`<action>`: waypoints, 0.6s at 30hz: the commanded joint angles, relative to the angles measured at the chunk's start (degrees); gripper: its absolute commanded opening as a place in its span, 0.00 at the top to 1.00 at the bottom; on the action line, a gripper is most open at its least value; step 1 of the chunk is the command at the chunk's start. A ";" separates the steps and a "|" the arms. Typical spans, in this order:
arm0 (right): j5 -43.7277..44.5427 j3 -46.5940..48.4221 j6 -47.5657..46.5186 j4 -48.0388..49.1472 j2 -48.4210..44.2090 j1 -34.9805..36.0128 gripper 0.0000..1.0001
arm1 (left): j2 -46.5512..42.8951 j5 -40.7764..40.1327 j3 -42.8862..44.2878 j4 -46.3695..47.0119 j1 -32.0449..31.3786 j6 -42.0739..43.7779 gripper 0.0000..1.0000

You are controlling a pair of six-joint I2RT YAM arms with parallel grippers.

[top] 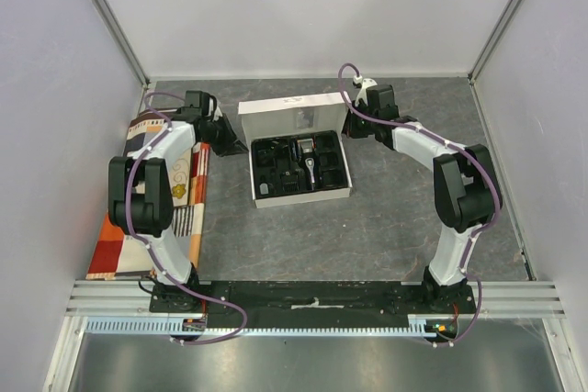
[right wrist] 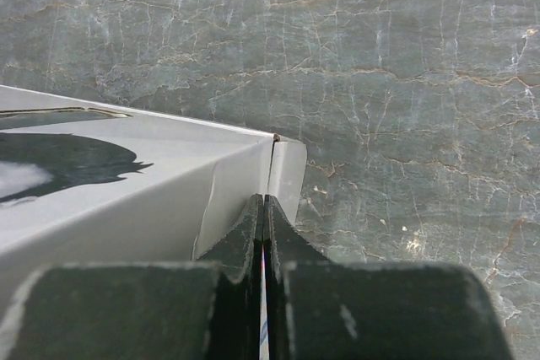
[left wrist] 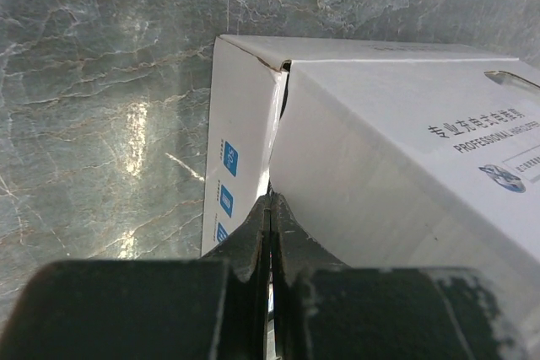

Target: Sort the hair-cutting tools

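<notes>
Overhead plus wrist close-ups of box

Grey table: white box, patterned cloth

Lid of white box — Chinese characters, beneath them "PROFESSIONAL…", rest cut off; blue side icons unreadable.

This is a robotics lab test cell: plain white panel walls enclose a grey stone-patterned tabletop. A left robot arm and a right robot arm, both white and black, are bolted to a slotted aluminium rail along the near edge.
</notes>
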 commanded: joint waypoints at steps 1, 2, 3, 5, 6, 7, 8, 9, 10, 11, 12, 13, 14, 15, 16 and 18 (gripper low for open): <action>-0.26 -0.71 -0.78 1.40 -3.07 1.22 1.00 | -3.05 1.83 -0.92 2.76 -0.98 0.65 0.98; -0.08 -0.80 -0.78 1.48 -3.15 1.40 1.00 | -2.96 1.83 -0.92 2.76 -1.06 0.73 0.98; 0.01 -1.06 -0.78 1.48 -3.24 1.40 1.00 | -2.87 1.83 -0.92 2.76 -1.07 0.73 0.98; 0.36 -1.33 -0.87 1.48 -3.24 1.58 1.00 | -2.96 1.57 -1.09 2.76 -1.15 0.73 0.98; 0.45 -1.59 -0.87 1.48 -3.33 1.58 1.00 | -2.87 1.40 -1.09 2.84 -1.15 0.82 0.98; 0.36 -1.77 -0.87 1.66 -3.33 1.66 1.00 | -2.87 1.13 -1.09 2.84 -1.07 0.82 0.98; 0.36 -1.94 -0.78 1.66 -3.24 1.84 1.00 | -2.96 1.13 -1.09 2.84 -1.15 0.91 0.98; 0.45 -2.29 -0.87 1.83 -3.24 1.75 1.00 | -2.96 1.04 -1.27 2.84 -1.15 1.00 0.98; 0.36 -2.56 -0.87 1.92 -3.24 1.84 1.00 | -2.96 0.87 -1.27 2.84 -1.15 1.00 0.98; 0.45 -2.82 -0.78 2.10 -3.24 2.02 1.00 | -2.96 0.87 -1.53 2.84 -1.15 1.00 0.98; 0.53 -3.35 -0.78 2.45 -3.24 2.10 1.00 | -3.04 0.69 -1.71 2.84 -1.24 1.09 0.98; 0.62 -3.61 -0.78 2.63 -3.24 2.19 1.00 | -3.05 0.34 -1.80 2.76 -1.24 1.17 0.98; 0.71 -3.88 -0.78 2.80 -3.33 2.28 1.00 | -3.13 0.08 -2.14 2.84 -1.24 1.26 0.98; 0.80 -4.40 -0.61 3.06 -3.42 2.28 1.00 | -3.22 -0.10 -2.32 2.84 -1.24 1.44 0.98; 1.06 -4.67 -0.69 3.15 -3.50 2.37 1.00 | -3.31 -0.62 -2.50 2.84 -1.33 1.44 0.98; 1.15 -5.37 -0.69 3.42 -3.68 2.46 1.00 | -3.48 -0.80 -3.02 2.76 -1.50 1.52 0.98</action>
